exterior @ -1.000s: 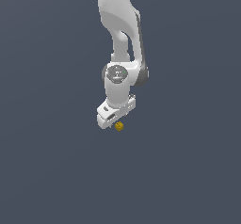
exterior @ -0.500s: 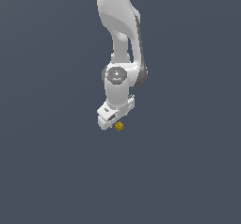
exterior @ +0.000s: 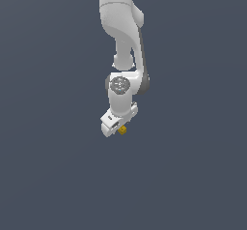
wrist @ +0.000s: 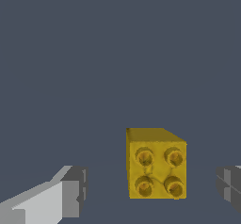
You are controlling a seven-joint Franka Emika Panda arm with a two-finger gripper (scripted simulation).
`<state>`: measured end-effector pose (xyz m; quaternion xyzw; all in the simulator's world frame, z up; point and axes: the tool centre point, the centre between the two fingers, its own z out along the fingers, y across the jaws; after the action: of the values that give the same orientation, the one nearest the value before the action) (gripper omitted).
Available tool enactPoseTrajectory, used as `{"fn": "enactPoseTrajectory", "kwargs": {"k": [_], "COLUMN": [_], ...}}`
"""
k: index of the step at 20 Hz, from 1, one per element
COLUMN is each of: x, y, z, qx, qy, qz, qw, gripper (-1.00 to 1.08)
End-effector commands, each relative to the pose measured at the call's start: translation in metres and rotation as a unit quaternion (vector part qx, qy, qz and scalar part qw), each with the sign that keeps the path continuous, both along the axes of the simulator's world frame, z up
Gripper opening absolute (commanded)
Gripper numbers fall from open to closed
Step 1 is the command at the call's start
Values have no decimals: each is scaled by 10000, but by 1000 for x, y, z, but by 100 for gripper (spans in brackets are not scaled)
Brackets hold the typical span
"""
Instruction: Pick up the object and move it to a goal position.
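One gripper (wrist: 153, 190), jaws parted and holding nothing, straddles the yellow studded cube (wrist: 156, 166). Neither fingertip (wrist: 75, 190) touches it; the cube sits nearer the far finger, so closing looks viable.

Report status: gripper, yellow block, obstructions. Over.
Gripper open, fingers apart either side of yellow block. Block ungrasped, studded face toward wrist camera. No obstruction visible.
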<state>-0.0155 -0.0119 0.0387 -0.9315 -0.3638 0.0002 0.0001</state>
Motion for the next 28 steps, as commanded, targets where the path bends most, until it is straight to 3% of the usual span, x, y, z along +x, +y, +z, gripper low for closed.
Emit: {"fn": "enactPoseTrajectory", "kwargs": {"k": [1, 6, 7, 20, 28], "x": [0, 1, 1, 1, -3], "y": [0, 0, 0, 1, 13], "z": [-10, -17, -17, -14, 15], "qx": [0, 0, 0, -1, -3], "qy": [-2, -2, -2, -2, -2], "qz": [4, 7, 7, 4, 6], "qw": [10000, 10000, 10000, 10000, 10000], "gripper": [100, 100, -100, -100, -100]}}
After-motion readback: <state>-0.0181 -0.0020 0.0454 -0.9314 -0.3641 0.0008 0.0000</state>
